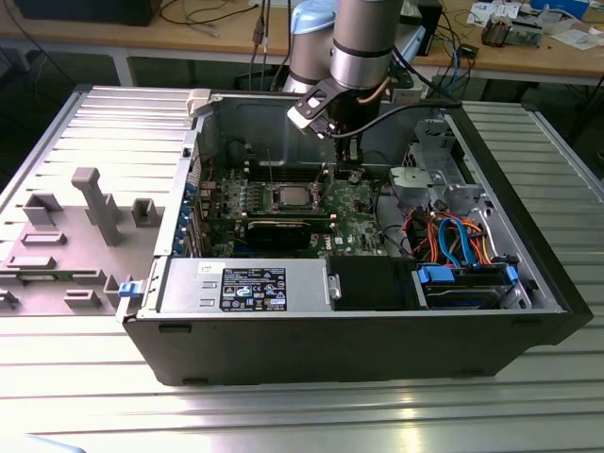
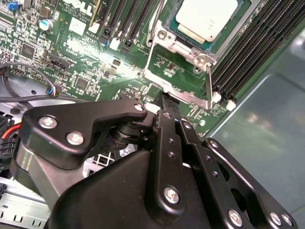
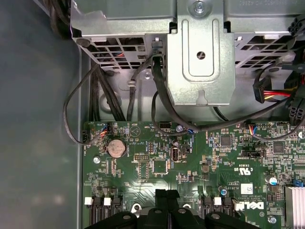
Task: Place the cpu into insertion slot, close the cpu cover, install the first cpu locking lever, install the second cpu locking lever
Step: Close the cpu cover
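The cpu (image 2: 207, 16), a flat square chip with a silver top, lies in the insertion slot (image 2: 164, 36) on the green board; in the exterior view the cpu (image 1: 290, 196) sits mid-case. The cpu cover (image 2: 190, 98), a thin silver frame, is swung open away from the slot, its window showing board beneath. A thin metal lever (image 2: 208, 83) stands beside it. My gripper (image 2: 170, 102) is shut, its black tips right at the cover's free edge; whether they pinch it is hidden. The exterior view puts the gripper (image 1: 352, 173) just to the right of the slot. In the first wrist view the gripper (image 3: 166, 193) has nothing showing between its fingers.
A silver drive cage (image 3: 200, 62) with black cables stands beyond the board. Memory slots (image 2: 248, 43) flank the socket. A labelled power supply (image 1: 255, 288) and blue-cabled drives (image 1: 458, 241) fill the case's near side. Grey plastic fixtures (image 1: 94, 203) stand at the exterior view's left.
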### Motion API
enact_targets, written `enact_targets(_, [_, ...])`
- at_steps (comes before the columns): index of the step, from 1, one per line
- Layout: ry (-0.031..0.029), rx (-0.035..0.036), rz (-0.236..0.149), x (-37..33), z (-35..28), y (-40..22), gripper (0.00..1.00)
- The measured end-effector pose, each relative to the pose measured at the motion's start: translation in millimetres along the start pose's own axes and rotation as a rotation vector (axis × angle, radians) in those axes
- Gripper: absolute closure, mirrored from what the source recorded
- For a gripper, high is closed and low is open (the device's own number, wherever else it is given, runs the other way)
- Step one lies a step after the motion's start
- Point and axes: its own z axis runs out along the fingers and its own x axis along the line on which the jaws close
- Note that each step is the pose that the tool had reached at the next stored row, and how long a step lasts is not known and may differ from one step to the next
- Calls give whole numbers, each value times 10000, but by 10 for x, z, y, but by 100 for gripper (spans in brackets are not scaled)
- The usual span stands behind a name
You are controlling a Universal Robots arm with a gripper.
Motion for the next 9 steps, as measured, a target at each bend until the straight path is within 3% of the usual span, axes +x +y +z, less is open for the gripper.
enact_targets(9, [0,0,2,0,-1,-32,89])
